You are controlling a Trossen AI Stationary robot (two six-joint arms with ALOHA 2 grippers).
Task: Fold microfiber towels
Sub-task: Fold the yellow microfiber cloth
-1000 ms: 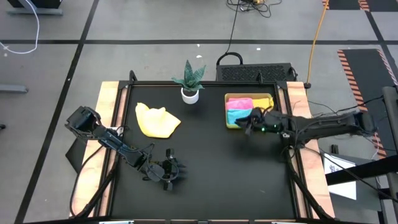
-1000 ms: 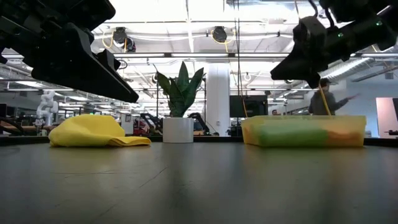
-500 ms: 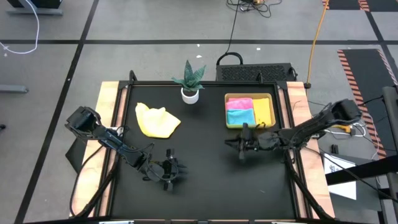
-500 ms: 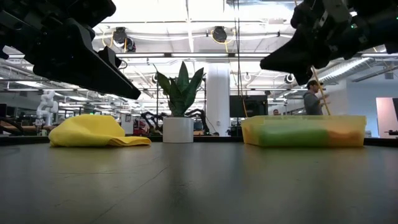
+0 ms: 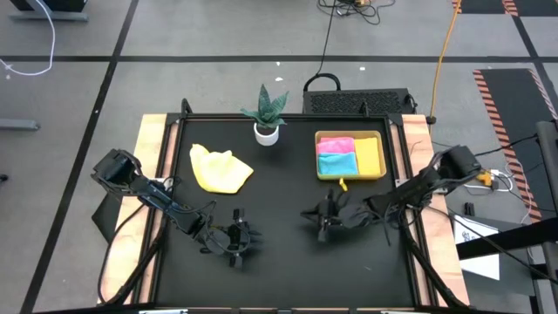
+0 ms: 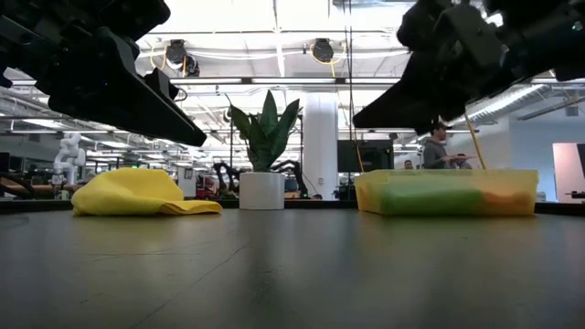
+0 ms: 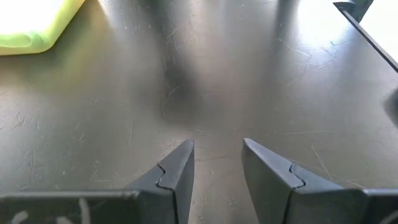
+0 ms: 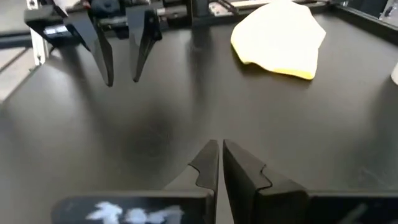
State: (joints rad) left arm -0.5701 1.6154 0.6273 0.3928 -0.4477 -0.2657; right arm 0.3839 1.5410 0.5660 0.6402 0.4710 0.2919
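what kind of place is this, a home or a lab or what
Most likely a robotics lab or workshop in a big open hall. The black work table stands on a taped concrete floor with loose cables, and beyond it the low view shows high ceilings, a white pillar and a person at other equipment.

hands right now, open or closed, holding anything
Left hand: open, holding nothing, above the bare table.
Right hand: closed, holding nothing, above the table's middle.
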